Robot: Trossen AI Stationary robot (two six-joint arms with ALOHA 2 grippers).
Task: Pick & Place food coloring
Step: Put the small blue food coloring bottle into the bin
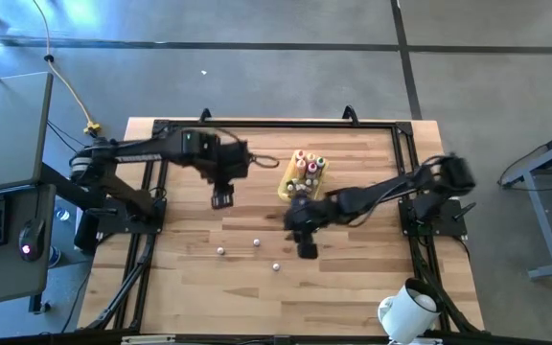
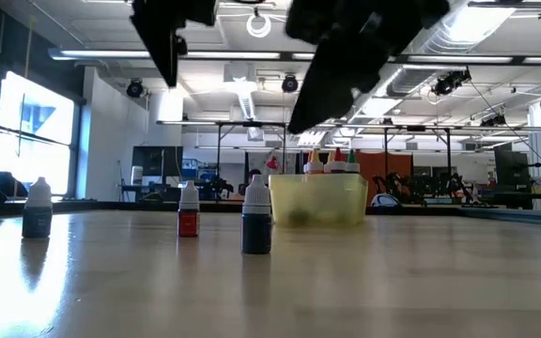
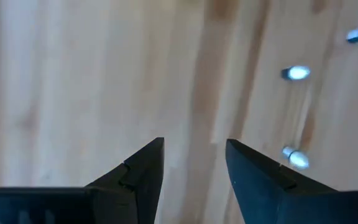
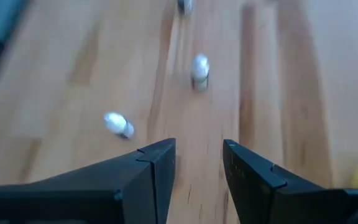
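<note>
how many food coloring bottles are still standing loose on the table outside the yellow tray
3: one nearest the left arm's side, one in the middle, and one closest to the front edge, near the right gripper. Others stand in the yellow tray; some there may be hidden.

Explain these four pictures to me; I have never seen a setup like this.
Two dark robot arms work at a wooden table. One picture looks straight down, one looks level across the tabletop, and two come from cameras on the arms' wrists. The left gripper and the right gripper both hang open above the wood, holding nothing. Three tiny bottles stand loose on the table. More bottles sit in a yellow tray between the arms. A white mug stands near the table's edge.
</note>
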